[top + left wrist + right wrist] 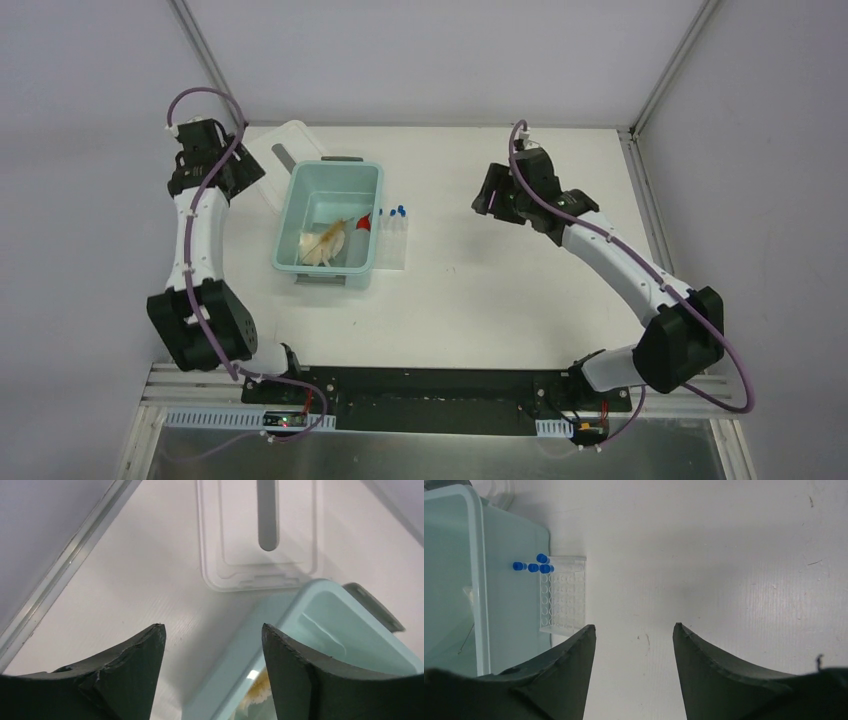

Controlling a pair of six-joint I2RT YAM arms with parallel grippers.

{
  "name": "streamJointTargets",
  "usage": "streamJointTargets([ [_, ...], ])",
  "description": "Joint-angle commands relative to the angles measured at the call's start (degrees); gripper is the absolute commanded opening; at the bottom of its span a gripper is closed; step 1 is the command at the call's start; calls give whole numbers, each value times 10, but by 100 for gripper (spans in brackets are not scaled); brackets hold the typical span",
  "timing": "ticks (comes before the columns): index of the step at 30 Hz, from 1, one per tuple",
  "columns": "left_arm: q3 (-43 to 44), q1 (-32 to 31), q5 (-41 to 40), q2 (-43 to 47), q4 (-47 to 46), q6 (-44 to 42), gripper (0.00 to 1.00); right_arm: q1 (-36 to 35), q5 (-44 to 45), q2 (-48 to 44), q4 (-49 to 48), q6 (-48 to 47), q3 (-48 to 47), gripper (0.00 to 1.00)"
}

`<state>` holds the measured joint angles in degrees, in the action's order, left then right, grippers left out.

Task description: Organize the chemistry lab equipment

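top external view alone shows the white squeeze bottle (330,243) lying inside the pale teal bin (335,192), its red spout (363,223) at the right wall. right wrist view adds the clear tube rack (564,592) just beside that wall, with 4 blue-capped tubes (534,567) at its far end. left wrist view shows the lid (295,530) flat on the table (150,570) past the bin's corner. left gripper (212,630) and right gripper (634,627) both gape, holding nothing. the bin stands between the left arm and the rack.
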<state>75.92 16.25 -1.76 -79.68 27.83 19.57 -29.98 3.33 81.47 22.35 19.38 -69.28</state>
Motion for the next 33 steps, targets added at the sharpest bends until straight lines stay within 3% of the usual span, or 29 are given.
streamJointTargets([
  [1,45,4,-47,-100,2,73,69,-2,32,-63,-14,11,6,62],
  [16,214,2,-55,-380,28,124,43,-2,29,-101,0,18,-2,63],
  [33,306,-22,-74,-475,75,93,38,-2,43,-134,-1,18,-6,64],
])
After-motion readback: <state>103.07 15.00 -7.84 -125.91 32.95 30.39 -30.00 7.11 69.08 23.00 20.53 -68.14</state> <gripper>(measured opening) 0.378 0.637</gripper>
